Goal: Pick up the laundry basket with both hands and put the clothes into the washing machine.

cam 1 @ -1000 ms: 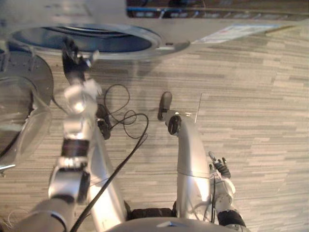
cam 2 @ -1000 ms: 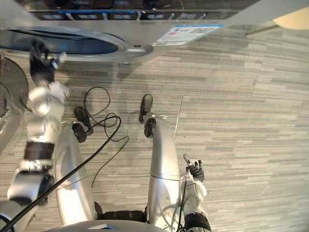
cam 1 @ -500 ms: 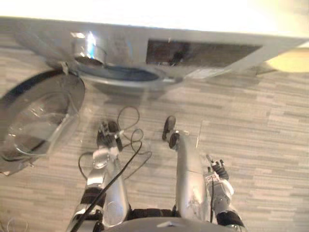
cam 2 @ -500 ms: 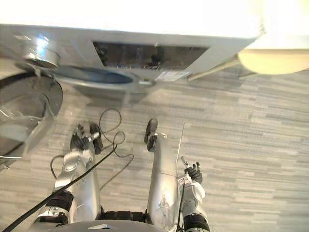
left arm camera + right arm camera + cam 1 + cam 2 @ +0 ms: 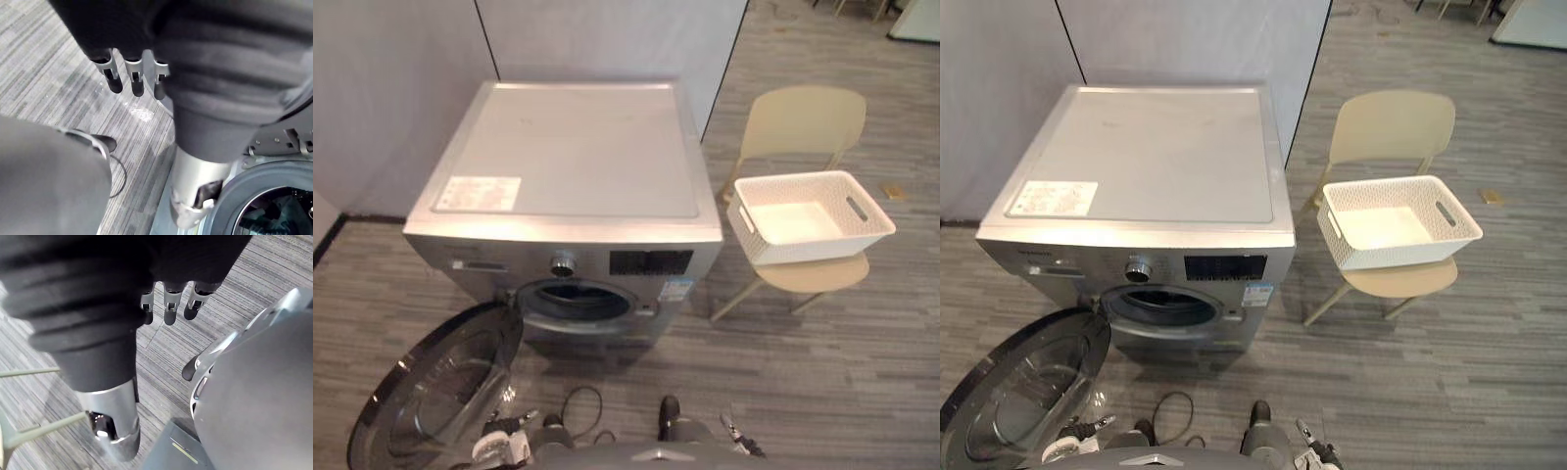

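Observation:
The white laundry basket (image 5: 815, 249) rests on the seat of a beige chair (image 5: 801, 121), to the right of the silver washing machine (image 5: 578, 147). The basket's inside looks bare. The machine's round door (image 5: 438, 388) hangs open to the left, and the drum opening (image 5: 575, 300) is dark. My left hand (image 5: 499, 448) hangs low beside the open door, its fingers (image 5: 134, 81) straight and holding nothing. My right hand (image 5: 740, 444) hangs low on the other side, far below the basket. Its fingers (image 5: 168, 303) are relaxed and hold nothing.
Grey partition walls (image 5: 607, 39) stand behind the machine. Striped grey floor (image 5: 822, 372) lies open in front of the chair and the machine. The open door juts out over the floor at the lower left.
The camera has tilted up from the floor to take in the machine, chair and basket. My left arm has moved up and away from the drum opening.

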`<state>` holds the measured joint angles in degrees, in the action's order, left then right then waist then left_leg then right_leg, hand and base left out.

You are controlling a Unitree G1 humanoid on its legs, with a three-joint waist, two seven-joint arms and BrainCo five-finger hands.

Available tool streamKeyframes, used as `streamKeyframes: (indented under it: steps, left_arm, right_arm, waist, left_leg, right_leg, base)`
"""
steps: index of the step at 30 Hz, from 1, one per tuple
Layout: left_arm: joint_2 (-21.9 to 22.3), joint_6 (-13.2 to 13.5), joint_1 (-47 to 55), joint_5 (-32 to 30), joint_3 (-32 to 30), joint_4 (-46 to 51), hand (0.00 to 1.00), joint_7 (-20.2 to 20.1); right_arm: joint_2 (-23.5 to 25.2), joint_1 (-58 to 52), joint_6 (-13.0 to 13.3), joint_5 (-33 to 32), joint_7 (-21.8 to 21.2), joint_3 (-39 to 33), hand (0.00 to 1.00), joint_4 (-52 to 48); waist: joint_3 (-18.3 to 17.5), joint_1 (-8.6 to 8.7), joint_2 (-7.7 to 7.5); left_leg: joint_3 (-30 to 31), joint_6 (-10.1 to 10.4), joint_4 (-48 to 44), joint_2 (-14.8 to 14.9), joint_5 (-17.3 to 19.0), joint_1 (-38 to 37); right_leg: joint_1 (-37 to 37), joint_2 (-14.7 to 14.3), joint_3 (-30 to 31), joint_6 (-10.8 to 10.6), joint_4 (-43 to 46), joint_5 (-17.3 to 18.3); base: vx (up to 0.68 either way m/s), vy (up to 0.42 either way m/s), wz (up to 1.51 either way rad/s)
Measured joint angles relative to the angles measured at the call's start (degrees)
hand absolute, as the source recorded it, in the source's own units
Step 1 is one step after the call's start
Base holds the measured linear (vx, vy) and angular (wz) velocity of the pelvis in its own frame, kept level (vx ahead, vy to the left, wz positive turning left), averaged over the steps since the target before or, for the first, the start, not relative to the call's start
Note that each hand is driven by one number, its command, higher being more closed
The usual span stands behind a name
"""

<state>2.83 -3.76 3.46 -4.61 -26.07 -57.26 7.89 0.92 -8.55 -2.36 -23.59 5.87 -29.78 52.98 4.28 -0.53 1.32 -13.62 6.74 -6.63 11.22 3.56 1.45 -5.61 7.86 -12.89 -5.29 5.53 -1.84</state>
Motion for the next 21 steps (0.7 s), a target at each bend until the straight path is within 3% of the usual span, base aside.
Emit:
streamKeyframes:
  steps: [6, 8, 9, 10, 12, 14, 15, 16, 17, 18, 19, 21]
  left_arm:
    - [0.0, 0.7, -0.7, 0.9, 6.9, 2.2, 0.0, 0.1]
    - [0.5, 1.3, -0.3, 1.1, 8.8, 3.1, 0.0, 0.1]
    - [0.1, 1.4, -0.2, 1.1, 8.8, 3.1, 0.0, 0.1]
    - [0.3, 1.4, -0.2, 1.1, 7.6, 4.0, 0.0, 0.0]
    - [0.6, 1.4, 1.1, 1.1, 6.9, 3.7, 0.0, -0.2]
    - [-0.7, 1.5, 1.5, 1.3, 7.8, 1.9, 0.0, -0.8]
    - [-1.2, 1.4, 1.5, 1.4, 8.1, 1.1, 0.0, -0.9]
    - [-1.8, 1.2, 1.6, 1.3, 8.3, -0.1, 0.0, -0.8]
    - [-3.0, 0.5, 1.7, 1.6, 8.7, -1.1, 0.0, -0.8]
    - [-4.8, 0.2, 1.3, 1.6, 9.5, -1.7, 0.0, -0.5]
    - [-5.6, -0.2, 1.2, 1.6, 9.5, -2.0, 0.0, -0.5]
    - [-5.6, -0.7, 0.4, 2.3, 10.5, -2.4, 0.0, 0.5]
  right_arm:
    - [-2.2, 5.5, -0.7, 7.8, -0.6, 5.1, 0.0, 1.9]
    - [-3.0, 9.9, -0.8, 8.3, -0.4, 6.6, 0.0, 2.0]
    - [-2.9, 12.4, -0.7, 8.3, -0.3, 7.9, 0.0, 2.0]
    - [-2.4, 15.2, -0.6, 8.3, -0.3, 7.8, 0.0, 1.8]
    - [-2.6, 15.9, -0.4, 8.2, -0.4, 8.9, 0.0, 0.2]
    - [-2.6, 15.3, -0.4, 8.1, -0.7, 10.1, 0.0, 0.8]
    - [-2.6, 15.2, -0.4, 8.1, -0.8, 10.5, 0.0, 1.0]
    - [-2.9, 14.6, -0.6, 8.0, -0.9, 10.5, 0.0, 1.9]
    - [-3.0, 13.3, -0.9, 8.0, -1.1, 10.5, 0.0, 4.0]
    - [-2.9, 12.7, -1.8, 8.0, -1.6, 10.6, 0.0, 7.0]
    - [-2.8, 12.0, -1.9, 8.0, -1.7, 10.6, 0.0, 7.8]
    - [-4.7, 12.0, -1.7, 7.9, -1.6, 9.0, 0.0, 9.0]
  waist:
    - [0.4, -0.99, 0.42]
    - [1.4, -1.28, 2.2]
    - [1.7, -1.03, 1.59]
    - [2.8, -1.94, 1.83]
    - [2.5, -2.33, 4.09]
    - [2.1, -2.04, 4.13]
    - [1.9, -1.69, 4.01]
    - [1.4, -0.68, 4.39]
    - [0.5, 0.26, 3.2]
    - [-0.7, 1.12, 1.26]
    - [-1.3, 1.19, 0.41]
    - [-0.7, 1.07, 2.14]
  left_leg:
    - [3.8, 0.1, -6.6, -0.6, -0.2, 1.8]
    - [5.5, 0.5, -14.3, 0.2, -0.5, 6.0]
    - [6.7, 0.8, -15.4, 0.0, -1.3, 7.0]
    - [6.3, -2.9, -32.1, 1.8, 3.5, 10.8]
    - [6.1, -2.5, -52.8, 5.3, 4.3, 10.7]
    - [5.7, -3.7, -55.1, 8.0, 1.3, 5.0]
    - [5.3, -5.4, -52.4, 9.1, -0.8, 3.1]
    - [3.6, -8.0, -43.1, 10.8, -5.9, 0.1]
    - [0.1, -6.6, -35.3, 8.2, 0.3, -2.9]
    - [1.5, -3.4, -28.1, 6.6, 3.0, -3.9]
    - [2.6, -1.6, -24.7, 5.8, 4.3, -4.7]
    - [7.4, 3.5, -18.5, 5.5, 10.3, -5.7]
  right_leg:
    - [4.1, 0.9, -3.7, -0.9, -0.6, -0.1]
    - [4.4, 0.9, -4.9, 0.1, 1.3, 0.9]
    - [2.9, 2.5, -5.0, 1.1, 3.0, 2.3]
    - [1.2, 3.1, -4.9, 1.3, 5.9, 2.9]
    - [1.7, 2.3, -4.1, 1.4, 6.7, 2.9]
    - [1.9, 2.2, -3.1, 1.6, 5.5, 1.4]
    - [1.5, 2.2, -3.1, 1.5, 4.9, 0.8]
    - [1.3, 1.6, -3.6, 1.2, 4.0, 0.0]
    - [0.4, 2.0, -3.0, 1.0, 2.8, -0.5]
    - [-1.2, 0.8, -3.3, 2.0, 3.8, -0.9]
    - [-1.0, 0.6, -4.4, 3.3, 2.5, -0.2]
    - [-1.0, 0.0, -7.9, 2.8, 1.1, -2.8]
  base:
    - [0.04, 0.019, 0.38]
    - [-0.12, -0.015, 0.42]
    - [-0.18, 0.069, 0.14]
    - [-0.19, 0.087, 0.0]
    - [-0.13, 0.103, -0.24]
    - [-0.08, 0.128, -0.16]
    - [-0.06, 0.146, 0.13]
    - [-0.05, 0.158, 0.4]
    - [-0.02, 0.101, 0.72]
    - [0.04, 0.0, 0.76]
    - [0.1, -0.032, 0.69]
    - [0.07, 0.111, 0.53]
